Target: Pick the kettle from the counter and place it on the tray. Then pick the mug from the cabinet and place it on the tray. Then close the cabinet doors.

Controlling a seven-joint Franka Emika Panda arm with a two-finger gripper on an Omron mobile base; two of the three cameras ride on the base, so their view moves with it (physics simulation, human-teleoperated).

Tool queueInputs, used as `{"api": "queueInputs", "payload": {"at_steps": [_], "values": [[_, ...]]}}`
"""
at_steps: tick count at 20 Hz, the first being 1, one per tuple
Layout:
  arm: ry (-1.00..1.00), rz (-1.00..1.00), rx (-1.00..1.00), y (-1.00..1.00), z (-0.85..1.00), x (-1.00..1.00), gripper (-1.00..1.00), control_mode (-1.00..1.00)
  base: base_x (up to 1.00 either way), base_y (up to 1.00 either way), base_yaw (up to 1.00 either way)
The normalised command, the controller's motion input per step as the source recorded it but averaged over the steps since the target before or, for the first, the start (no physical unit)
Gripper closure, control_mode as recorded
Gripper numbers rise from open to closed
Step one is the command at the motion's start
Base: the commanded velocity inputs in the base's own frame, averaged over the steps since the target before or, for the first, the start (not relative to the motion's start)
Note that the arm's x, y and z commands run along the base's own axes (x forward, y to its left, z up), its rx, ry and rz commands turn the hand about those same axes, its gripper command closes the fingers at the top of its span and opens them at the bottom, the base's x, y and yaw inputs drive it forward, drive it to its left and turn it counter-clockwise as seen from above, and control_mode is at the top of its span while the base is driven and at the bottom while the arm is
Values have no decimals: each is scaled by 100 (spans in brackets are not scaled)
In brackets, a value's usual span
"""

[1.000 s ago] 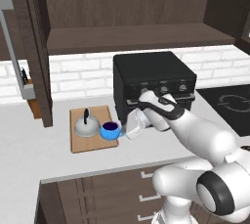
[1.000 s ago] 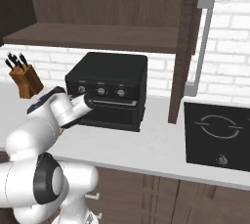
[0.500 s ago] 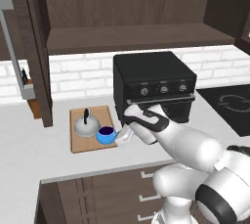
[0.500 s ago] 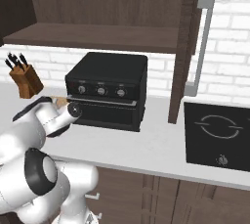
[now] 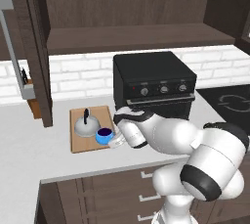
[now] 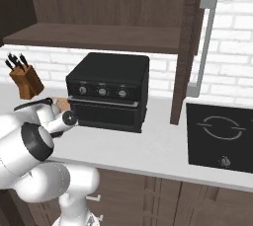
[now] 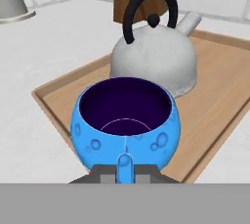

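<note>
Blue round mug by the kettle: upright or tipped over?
Upright: the blue round mug sits on the light-brown wooden tray with its dark opening facing up, beside the silver dome-shaped kettle.

The left base view looks forward and down from behind the arm, on its left side, taking in the tray (image 5: 78,145), the oven (image 5: 154,82) and the open cabinet (image 5: 132,37) above. The right base view looks forward and down from behind the arm's right side, facing the same oven (image 6: 108,92) and cabinet shelf (image 6: 94,37), and further right the stovetop (image 6: 221,136). Both share the oven, the shelf and the counter (image 6: 148,146). The hand view sits very near, low over the tray (image 7: 219,96), looking along the gripper at the mug (image 7: 126,120) with the kettle (image 7: 154,56) just behind.
</note>
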Motion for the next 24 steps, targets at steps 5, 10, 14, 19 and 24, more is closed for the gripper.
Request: {"api": "queueInputs", "payload": {"at_steps": [5, 10, 14, 19, 24], "values": [[0, -3, 0, 0, -12, 18, 100, -100, 0, 0, 0], [0, 0, 0, 0, -3, 17, 100, -100, 0, 0, 0], [0, 0, 0, 0, -2, 9, -100, -100, 0, 0, 0], [3, 0, 0, 0, 18, 0, -100, -100, 0, 0, 0], [13, -6, -2, -5, 67, -8, -100, -100, 0, 0, 0]]}}
